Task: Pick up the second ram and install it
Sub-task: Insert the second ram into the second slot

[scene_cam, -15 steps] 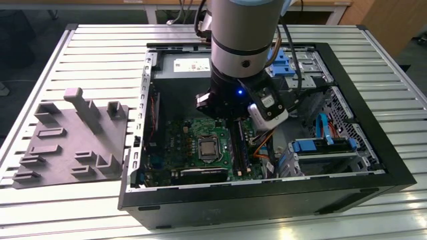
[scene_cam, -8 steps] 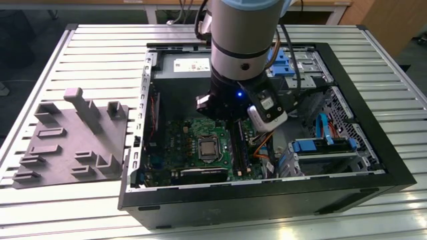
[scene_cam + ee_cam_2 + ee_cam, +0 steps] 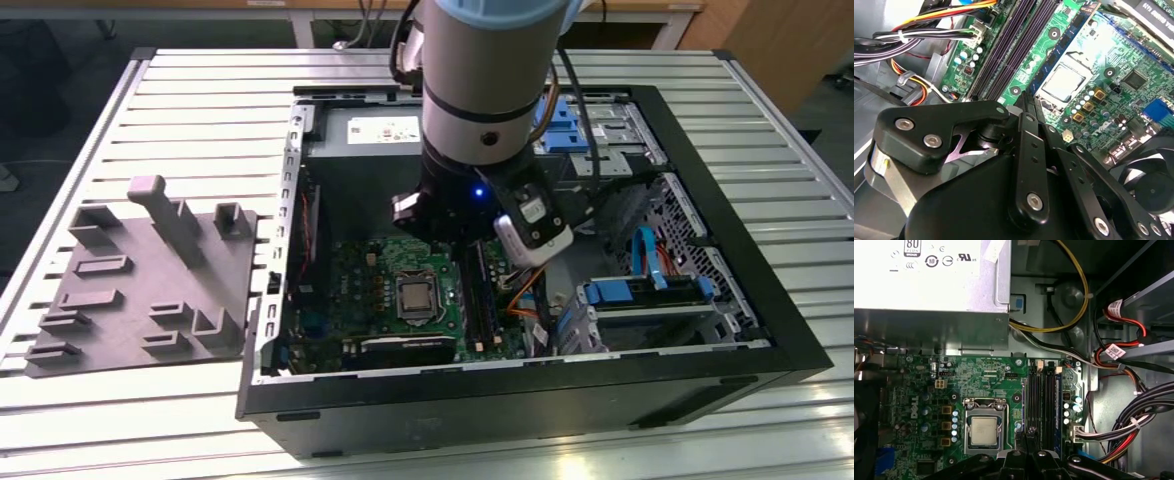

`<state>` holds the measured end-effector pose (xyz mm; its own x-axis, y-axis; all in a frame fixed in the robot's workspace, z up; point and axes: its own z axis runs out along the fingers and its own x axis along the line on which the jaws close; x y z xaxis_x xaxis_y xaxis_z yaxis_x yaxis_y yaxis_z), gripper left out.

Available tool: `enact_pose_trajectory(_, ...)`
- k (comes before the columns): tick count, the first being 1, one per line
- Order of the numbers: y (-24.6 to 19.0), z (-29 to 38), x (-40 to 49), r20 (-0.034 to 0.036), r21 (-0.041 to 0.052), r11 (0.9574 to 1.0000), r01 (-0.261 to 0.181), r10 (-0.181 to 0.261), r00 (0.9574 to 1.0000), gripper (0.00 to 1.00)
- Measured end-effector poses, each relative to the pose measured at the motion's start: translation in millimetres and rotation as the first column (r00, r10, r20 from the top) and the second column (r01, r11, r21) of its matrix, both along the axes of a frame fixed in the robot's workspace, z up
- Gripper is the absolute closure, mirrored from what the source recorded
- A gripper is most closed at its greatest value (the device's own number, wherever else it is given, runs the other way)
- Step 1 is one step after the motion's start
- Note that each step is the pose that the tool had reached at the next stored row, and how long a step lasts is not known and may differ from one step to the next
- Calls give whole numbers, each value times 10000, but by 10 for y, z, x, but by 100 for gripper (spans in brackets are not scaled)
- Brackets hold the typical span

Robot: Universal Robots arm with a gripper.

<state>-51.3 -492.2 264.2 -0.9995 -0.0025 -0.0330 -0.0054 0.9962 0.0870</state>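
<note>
Second ram, the thin flat dark blue-green memory stick, is hard to single out. My best reading places it at the bank of long black plastic memory slots, directly under the black linkage gripper, either nipped edge-on or already standing in a slot. The gripper's fingers are drawn together with no gap showing; whether a thin board sits between them I cannot tell.

The slots lie on the green motherboard, on the exterior view's right of the square silver processor socket, inside the open black computer case. A blue-edged strip runs along the side of the bank away from the socket. It may be a seated stick, but which one I cannot say.

I judge the work to be at the seating stage. That calls for the stick's edge square over one slot and a straight downward push, clear of the bundled wires on the exterior view's right.

The gripper's own body hides the contact point, the grey arm covers the slots' far end, and the slot latches are too small to read.
</note>
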Motion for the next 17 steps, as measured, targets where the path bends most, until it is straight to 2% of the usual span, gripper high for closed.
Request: enact_pose_trajectory(17,0,-71,4,0,0,10000,9,-9,10000,89)
